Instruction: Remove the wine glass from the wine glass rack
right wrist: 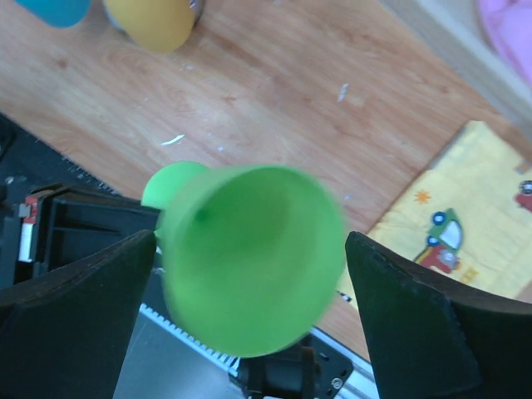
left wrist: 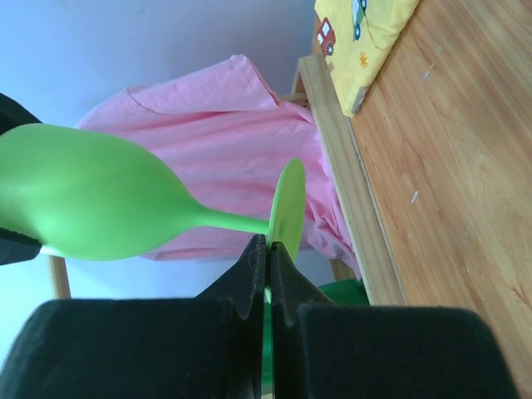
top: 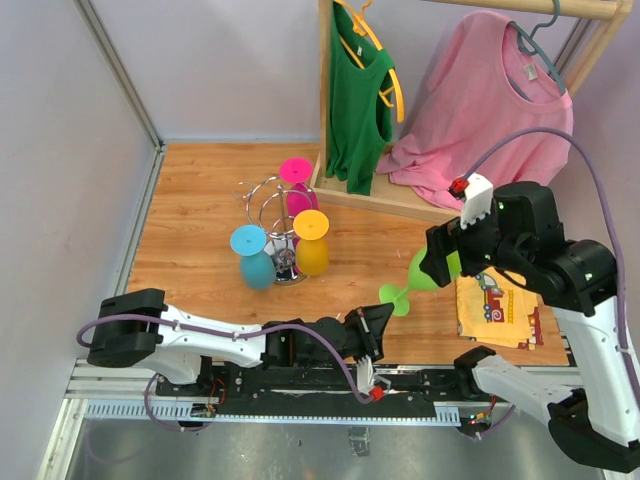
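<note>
The green wine glass [top: 422, 272] is off the rack and hangs tilted in the air above the table's front right. My left gripper [top: 378, 322] is shut on its round foot [left wrist: 288, 208], which shows edge-on between the fingers [left wrist: 249, 274]. My right gripper [top: 443, 262] is open, its fingers [right wrist: 91, 291] standing on either side of the bowl [right wrist: 249, 258], close to it. The silver wire wine glass rack [top: 272, 212] stands mid-table. It carries a pink [top: 296, 171], a yellow [top: 312, 256] and a blue glass [top: 257, 270], all upside down.
A wooden clothes rack [top: 390, 200] stands at the back right with a green shirt [top: 355, 100] and a pink shirt [top: 480, 110]. A yellow printed cloth [top: 497, 305] lies at the front right. Walls close in the left and back.
</note>
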Robot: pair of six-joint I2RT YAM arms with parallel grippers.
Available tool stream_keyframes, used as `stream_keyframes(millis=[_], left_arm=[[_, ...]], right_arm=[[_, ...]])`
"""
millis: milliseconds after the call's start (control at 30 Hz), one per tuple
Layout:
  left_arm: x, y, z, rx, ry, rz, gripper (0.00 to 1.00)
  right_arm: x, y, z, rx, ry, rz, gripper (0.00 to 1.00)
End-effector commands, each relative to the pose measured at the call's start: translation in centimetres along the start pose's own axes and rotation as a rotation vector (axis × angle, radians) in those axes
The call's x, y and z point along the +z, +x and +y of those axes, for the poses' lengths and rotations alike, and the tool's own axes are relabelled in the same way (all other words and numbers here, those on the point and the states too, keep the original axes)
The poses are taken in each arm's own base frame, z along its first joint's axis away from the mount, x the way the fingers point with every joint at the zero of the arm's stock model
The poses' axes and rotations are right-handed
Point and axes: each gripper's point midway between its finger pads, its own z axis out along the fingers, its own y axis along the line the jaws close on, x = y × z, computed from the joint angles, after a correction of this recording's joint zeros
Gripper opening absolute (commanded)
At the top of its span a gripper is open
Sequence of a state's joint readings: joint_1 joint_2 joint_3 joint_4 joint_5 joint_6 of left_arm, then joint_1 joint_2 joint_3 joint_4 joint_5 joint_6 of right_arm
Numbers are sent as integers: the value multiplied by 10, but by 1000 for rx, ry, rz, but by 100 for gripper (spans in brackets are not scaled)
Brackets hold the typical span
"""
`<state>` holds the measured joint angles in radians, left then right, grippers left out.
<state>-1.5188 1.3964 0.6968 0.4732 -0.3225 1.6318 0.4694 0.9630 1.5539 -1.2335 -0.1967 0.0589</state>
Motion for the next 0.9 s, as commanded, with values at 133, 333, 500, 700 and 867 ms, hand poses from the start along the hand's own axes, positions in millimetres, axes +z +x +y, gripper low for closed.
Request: stream_keyframes(millis=[133, 333, 500, 700, 867], left_arm=[[-4, 2, 7, 2, -50, 14, 0], [-1, 1, 8, 8, -49, 12, 0], [-1, 1, 6, 19, -44, 14, 0], [2, 1, 4, 30, -37, 15, 0], [3, 1, 5, 31, -37, 19, 0]], right_arm=[[-30, -35, -22, 1, 144, -137, 100], [-16, -27, -1, 9, 11, -89, 95], [-13, -23, 11, 11, -62, -67, 91], [-15, -19, 25, 16, -140, -43, 80], [-12, -9, 33, 27, -187, -5, 72]])
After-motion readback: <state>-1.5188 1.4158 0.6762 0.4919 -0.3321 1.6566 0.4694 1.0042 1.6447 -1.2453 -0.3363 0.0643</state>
